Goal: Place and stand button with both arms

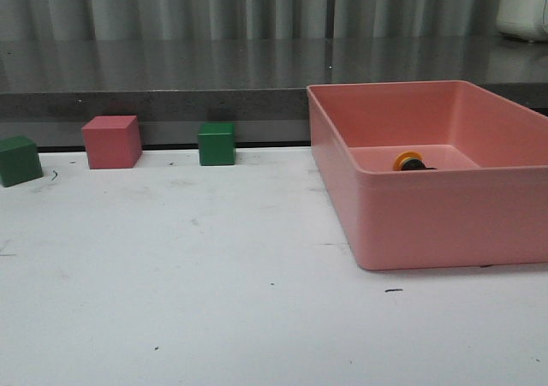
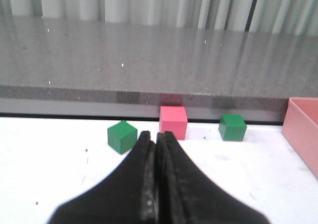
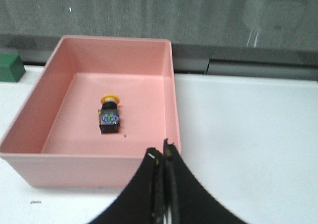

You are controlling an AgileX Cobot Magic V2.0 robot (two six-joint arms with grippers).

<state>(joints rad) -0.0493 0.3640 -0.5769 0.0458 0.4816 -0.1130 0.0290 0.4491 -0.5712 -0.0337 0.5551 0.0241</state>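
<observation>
Button: small part with a yellow cap, black collar and dark blocky base, lying on its side on the floor of the pink bin; in the right wrist view it sits left of centre of the frame, cap toward the top. In the front view only the yellow cap and a bit of black show over the bin's near wall, right of centre.
Pink bin: open rectangular tray filling the right half of the front view, resting on the white table; nothing but the button shows inside it.
Left gripper: black fingers pressed together at the bottom centre of the left wrist view, holding nothing, above the table and apart from the cubes.
Right gripper: black fingers closed against each other at the bottom centre of the right wrist view, empty, in front of the bin's near right corner, well apart from the button.
Pink cube: upper left of the front view, at the table's far edge.
Green cubes: one at the left edge, one right of the pink cube; the three are apart from one another.
Table: white, scuffed surface across the lower frame.
Arms in front view: not seen.
</observation>
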